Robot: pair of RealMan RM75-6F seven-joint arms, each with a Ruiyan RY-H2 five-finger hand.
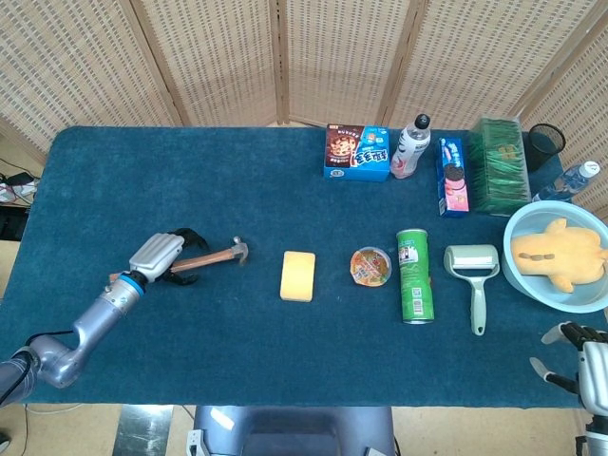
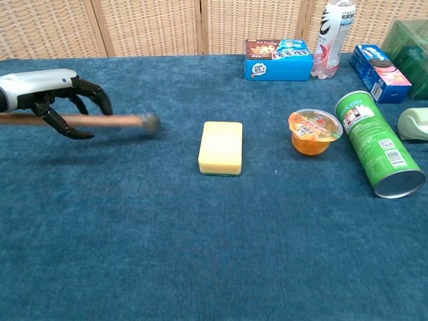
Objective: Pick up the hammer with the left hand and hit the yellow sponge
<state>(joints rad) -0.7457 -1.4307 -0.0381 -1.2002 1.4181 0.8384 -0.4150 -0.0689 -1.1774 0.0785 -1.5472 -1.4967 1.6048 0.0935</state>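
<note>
The hammer (image 1: 214, 256) has a wooden handle and a metal head; it lies level and low over the blue cloth, left of the yellow sponge (image 1: 298, 275), its head pointing at the sponge and a short gap away. In the chest view the hammer (image 2: 107, 121) has a blurred head, and the sponge (image 2: 221, 147) sits flat at the centre. My left hand (image 1: 160, 255) is around the handle's middle. In the chest view the left hand (image 2: 57, 100) has its fingers spread and arched over the handle, thumb below, not clamped on it. My right hand (image 1: 576, 353) hangs off the table's right front corner, fingers apart, empty.
Right of the sponge stand a jelly cup (image 1: 370, 266), a lying green can (image 1: 414, 275) and a lint roller (image 1: 473, 271). A blue bowl (image 1: 521, 275) holds a yellow toy. Snack boxes (image 1: 357, 152), a bottle (image 1: 410, 147) and a green box (image 1: 500, 163) line the back.
</note>
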